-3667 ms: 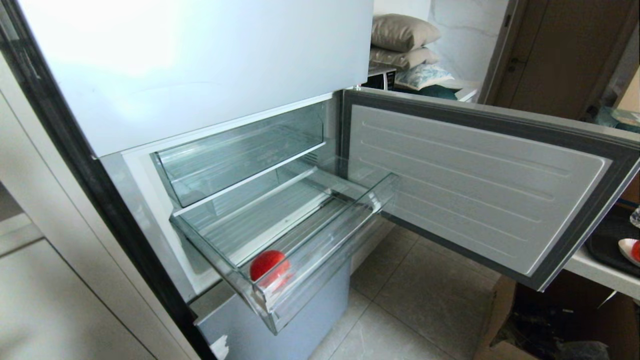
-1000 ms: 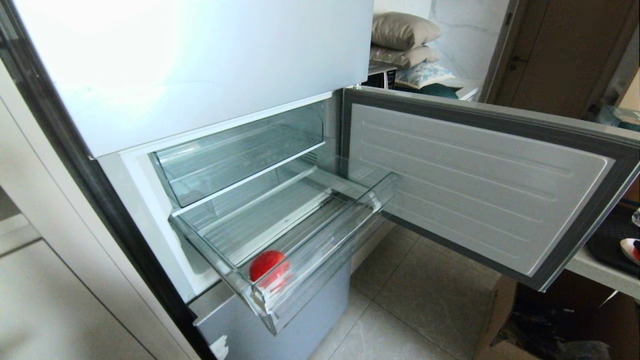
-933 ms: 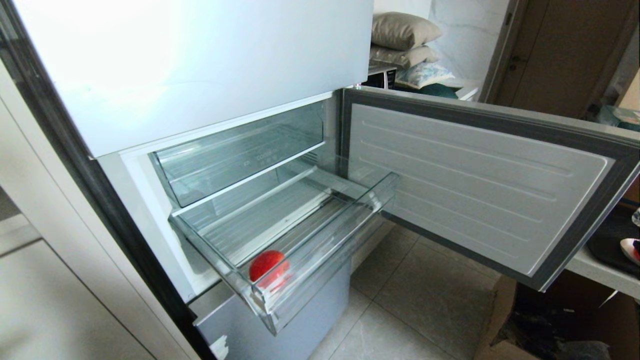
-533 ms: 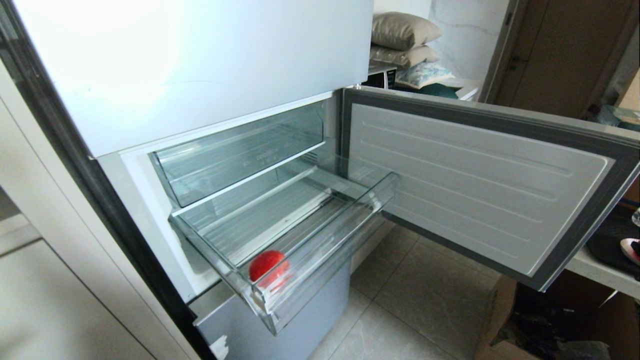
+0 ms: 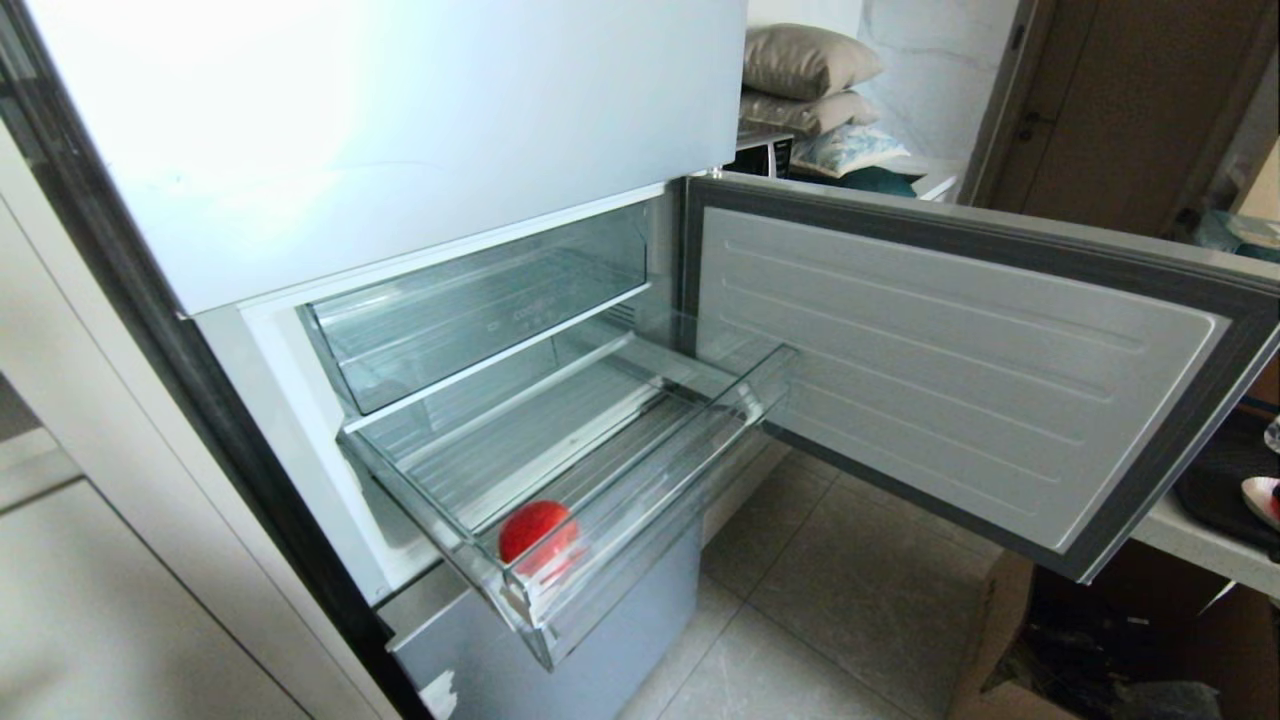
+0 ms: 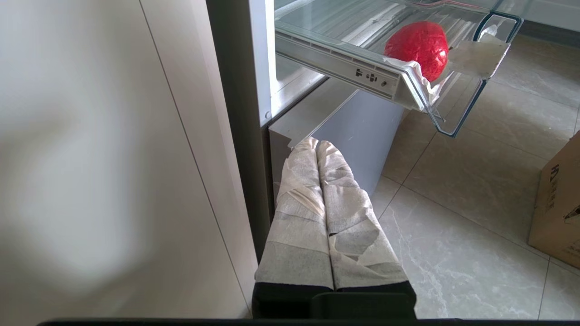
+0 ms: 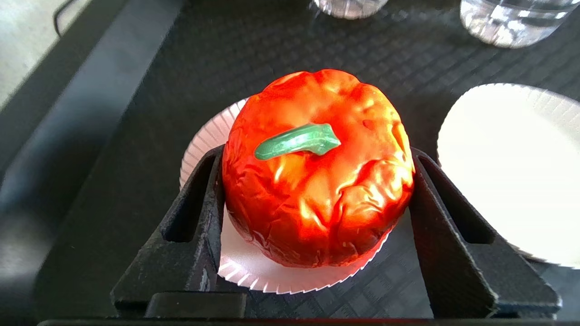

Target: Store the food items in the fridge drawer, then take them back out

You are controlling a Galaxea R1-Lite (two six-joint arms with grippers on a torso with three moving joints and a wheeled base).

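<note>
Food items sat in two places: a red one (image 5: 538, 530) lay in the near left corner of the fridge drawer (image 5: 640, 490), which stood pulled out, and an orange-red ribbed one (image 7: 317, 167) with a green stem rested on a small white paper plate (image 7: 253, 267). Against the earlier head frames nothing had changed; red piece, drawer and open fridge door (image 5: 960, 370) were all where they had been, and neither arm showed there. Left wrist view alone gave the left gripper (image 6: 317, 144), its cloth-wrapped fingers (image 6: 299, 213) pressed together with nothing between them, low beside the pale fridge base; beyond it the drawer corner (image 6: 453, 113) carried the red piece (image 6: 417, 47) against the front lip, well apart from that gripper. Right wrist view alone gave the right gripper (image 7: 317, 181) on a dark tray (image 7: 136, 113): its black fingers (image 7: 199, 217) flanked the orange-red piece on both sides, pads at or nearly at its skin, the piece still seated on its plate; whether they had clamped it could not be told. Just beside lay a second white plate (image 7: 507, 172), bare, and farther off the bases of two clear bottles (image 7: 507, 18).
</note>
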